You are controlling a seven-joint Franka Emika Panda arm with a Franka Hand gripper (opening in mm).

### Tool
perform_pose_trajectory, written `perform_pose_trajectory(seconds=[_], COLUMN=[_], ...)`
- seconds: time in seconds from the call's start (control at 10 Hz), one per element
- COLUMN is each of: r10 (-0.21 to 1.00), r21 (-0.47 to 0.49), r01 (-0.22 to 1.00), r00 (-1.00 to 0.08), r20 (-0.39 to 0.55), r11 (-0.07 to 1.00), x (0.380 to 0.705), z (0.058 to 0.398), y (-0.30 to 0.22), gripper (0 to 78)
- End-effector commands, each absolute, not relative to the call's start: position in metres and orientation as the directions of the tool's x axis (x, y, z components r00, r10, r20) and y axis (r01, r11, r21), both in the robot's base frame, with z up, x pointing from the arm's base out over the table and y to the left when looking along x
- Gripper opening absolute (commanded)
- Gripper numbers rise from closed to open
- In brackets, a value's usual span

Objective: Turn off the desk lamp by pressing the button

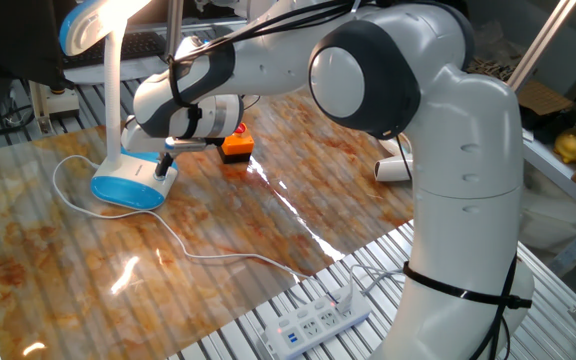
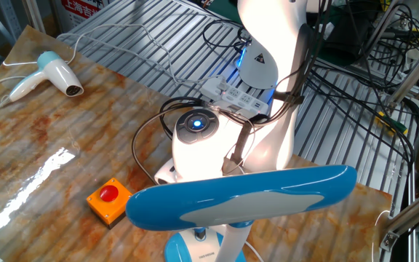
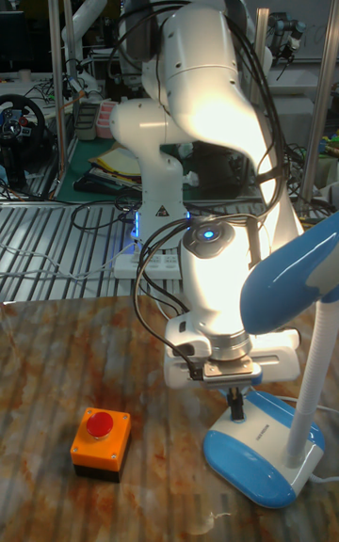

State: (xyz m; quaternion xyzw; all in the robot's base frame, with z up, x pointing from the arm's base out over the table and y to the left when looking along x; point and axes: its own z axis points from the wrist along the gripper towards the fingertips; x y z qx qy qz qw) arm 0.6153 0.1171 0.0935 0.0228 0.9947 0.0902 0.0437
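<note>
The desk lamp stands at the table's back left, with its blue-and-white oval base (image 1: 126,187), slim white neck (image 1: 111,90) and lit head (image 1: 86,22). My gripper (image 1: 165,164) points straight down, with its dark fingertips (image 3: 235,406) pressed together on the white top face of the base (image 3: 256,454). The button is too faint to make out and lies under or beside the fingertips. In the other fixed view the blue lamp head (image 2: 246,198) fills the foreground and hides the gripper.
A red push-button on an orange box (image 1: 235,146) (image 3: 101,441) sits just right of the lamp base. The lamp's white cord (image 1: 198,252) trails to a power strip (image 1: 318,320) off the table. A hair dryer (image 2: 53,73) lies far from the lamp.
</note>
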Motion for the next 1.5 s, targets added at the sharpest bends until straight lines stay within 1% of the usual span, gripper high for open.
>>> perform_pose_trajectory(seconds=[0.1,0.8,1.1,1.5], r10=[0.055,0.055,0.056,0.059], r21=[0.183,0.184,0.184,0.184], r01=[0.038,0.038,0.038,0.041], r00=[-0.995,-0.995,-0.994,-0.994], r20=[-0.087,-0.086,-0.090,-0.088], r11=[0.982,0.982,0.982,0.982], x=[0.617,0.618,0.616,0.614], z=[0.092,0.084,0.074,0.074], y=[0.118,0.120,0.122,0.122], gripper=[0.0,0.0,0.0,0.0])
